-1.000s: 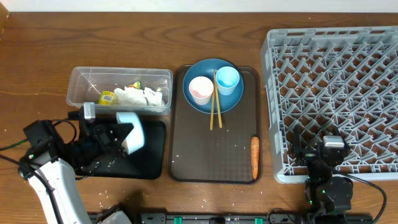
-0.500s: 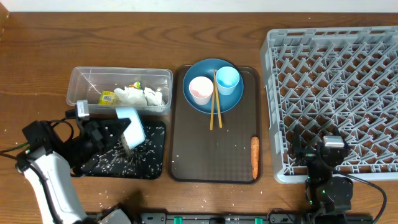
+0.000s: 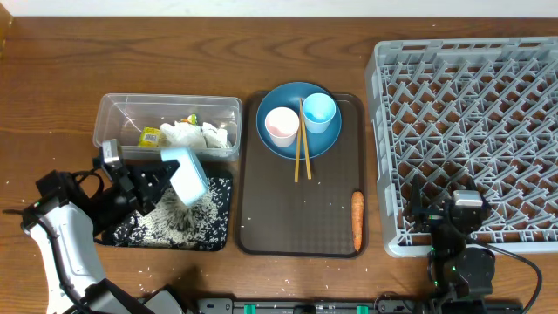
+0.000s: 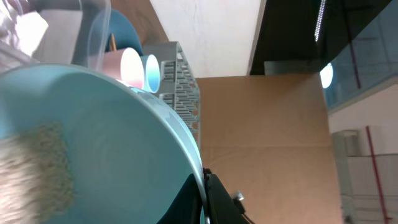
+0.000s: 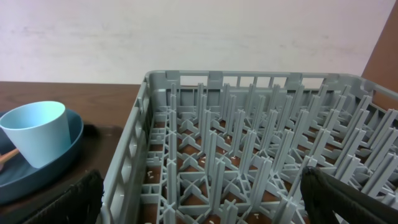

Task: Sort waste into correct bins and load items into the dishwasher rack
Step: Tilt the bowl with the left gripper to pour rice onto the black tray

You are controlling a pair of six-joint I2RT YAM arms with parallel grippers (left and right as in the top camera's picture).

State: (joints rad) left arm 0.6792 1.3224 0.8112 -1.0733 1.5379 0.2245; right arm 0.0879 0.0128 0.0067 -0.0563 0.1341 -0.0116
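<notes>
Likely a lab or office: wooden table (image 3: pixel 174 52), plain white wall (image 5: pixel 186 31), ceiling strip light (image 4: pixel 321 22).

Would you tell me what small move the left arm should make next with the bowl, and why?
Probably tip the bowl a little steeper over the black tray: the left wrist view shows a patch of rice clinging inside it, though most lies in the tray.
</notes>
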